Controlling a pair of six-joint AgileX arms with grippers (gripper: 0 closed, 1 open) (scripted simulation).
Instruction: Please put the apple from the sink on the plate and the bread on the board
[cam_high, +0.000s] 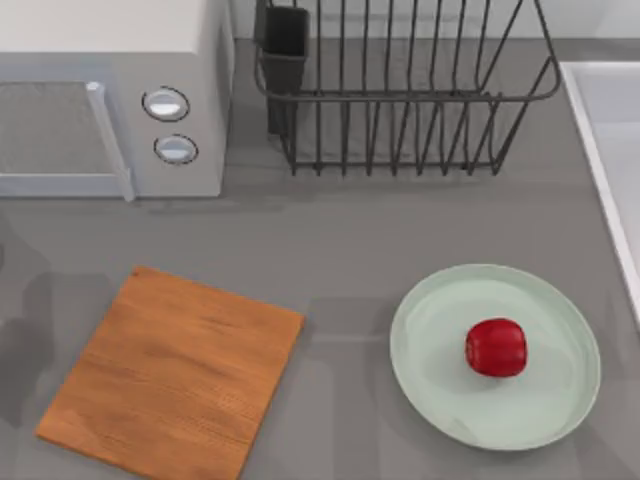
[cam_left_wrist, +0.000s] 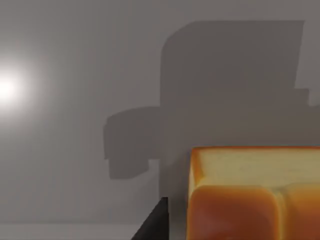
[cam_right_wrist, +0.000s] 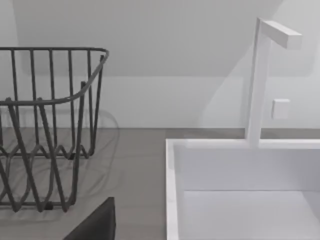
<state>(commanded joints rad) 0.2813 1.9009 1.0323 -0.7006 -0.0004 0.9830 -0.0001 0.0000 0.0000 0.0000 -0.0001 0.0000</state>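
At the left our board (cam_high: 175, 375) lies bare. The bread (cam_left_wrist: 255, 192) sits right at our left gripper; we cannot tell the jaws' state, so it could drop short. At the right, the apple (cam_high: 496, 347) rests on the plate (cam_high: 440, 400), near the sink (cam_high: 600, 150); our right gripper's jaws we cannot judge.
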